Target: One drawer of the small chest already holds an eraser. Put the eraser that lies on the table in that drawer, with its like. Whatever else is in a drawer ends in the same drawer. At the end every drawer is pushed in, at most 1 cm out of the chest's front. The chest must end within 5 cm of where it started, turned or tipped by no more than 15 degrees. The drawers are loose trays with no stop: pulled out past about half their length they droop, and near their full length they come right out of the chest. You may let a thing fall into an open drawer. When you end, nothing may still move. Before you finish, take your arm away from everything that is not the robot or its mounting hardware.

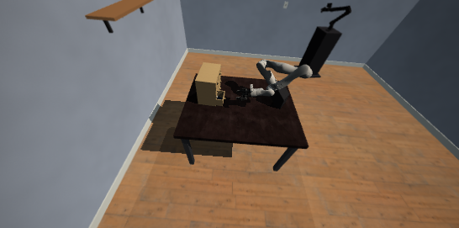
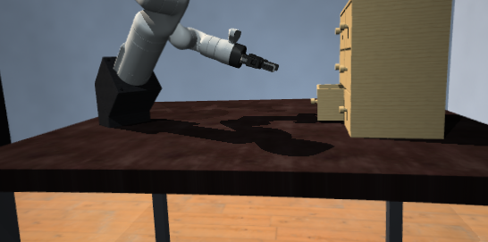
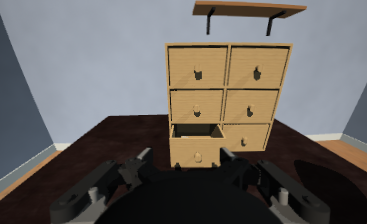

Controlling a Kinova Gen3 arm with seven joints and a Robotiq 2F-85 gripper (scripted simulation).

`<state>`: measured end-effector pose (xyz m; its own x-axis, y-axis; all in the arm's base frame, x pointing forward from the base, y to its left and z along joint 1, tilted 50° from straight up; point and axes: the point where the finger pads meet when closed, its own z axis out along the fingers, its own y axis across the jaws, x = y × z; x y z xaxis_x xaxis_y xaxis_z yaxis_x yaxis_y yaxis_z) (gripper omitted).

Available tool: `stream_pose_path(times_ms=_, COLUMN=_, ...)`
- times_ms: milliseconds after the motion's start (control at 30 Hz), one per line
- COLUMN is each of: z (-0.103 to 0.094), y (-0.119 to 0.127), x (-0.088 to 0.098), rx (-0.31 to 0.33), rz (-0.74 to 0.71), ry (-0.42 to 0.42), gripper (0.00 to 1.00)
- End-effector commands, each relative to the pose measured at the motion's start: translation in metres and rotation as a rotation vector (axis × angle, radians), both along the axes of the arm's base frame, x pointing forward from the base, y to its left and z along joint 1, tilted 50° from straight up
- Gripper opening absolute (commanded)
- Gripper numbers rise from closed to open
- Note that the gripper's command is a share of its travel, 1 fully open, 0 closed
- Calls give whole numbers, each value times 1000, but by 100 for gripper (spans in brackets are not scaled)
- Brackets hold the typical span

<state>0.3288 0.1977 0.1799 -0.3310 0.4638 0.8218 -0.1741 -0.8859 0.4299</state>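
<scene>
The small wooden chest (image 3: 227, 97) stands on the dark table and has six drawers in two columns. In the wrist view its bottom left drawer (image 3: 195, 145) is pulled out a short way; the other drawers are pushed in. What lies inside the open drawer is hidden. The chest (image 2: 393, 62) and the open drawer (image 2: 330, 101) also show from the side. My gripper (image 2: 270, 66) is open and empty. It hangs in the air in front of the chest, apart from it and above the level of the open drawer. I see no eraser on the table in any view.
The arm's black base (image 2: 125, 92) stands on the table, opposite the chest's front. A wooden wall shelf (image 1: 122, 7) hangs high on the wall behind the chest. A black pedestal (image 1: 321, 49) stands on the floor beyond the table.
</scene>
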Motion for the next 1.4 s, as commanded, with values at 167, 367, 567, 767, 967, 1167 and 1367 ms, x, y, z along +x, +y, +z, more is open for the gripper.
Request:
stream_pose_path(times_ms=167, z=0, y=1, x=-1, rx=2, rz=2, ry=1, gripper=100)
stream_pose_path(times_ms=367, z=0, y=1, x=-1, rx=3, rz=0, ry=6, gripper=100)
stream_pose_path(times_ms=567, z=0, y=2, x=-2, rx=6, rz=-9, ry=24, gripper=100)
stream_pose_path(times_ms=767, z=2, y=3, x=-3, rx=18, rz=-38, ry=83, gripper=100)
stream_pose_path(times_ms=967, z=4, y=4, x=-5, rx=37, rz=-85, ry=179, gripper=100)
stream_pose_path(times_ms=1167, z=6, y=4, x=-6, rx=52, rz=-123, ry=258, gripper=100)
stream_pose_path(times_ms=1367, z=9, y=5, x=-9, rx=76, rz=-181, ry=380, gripper=100)
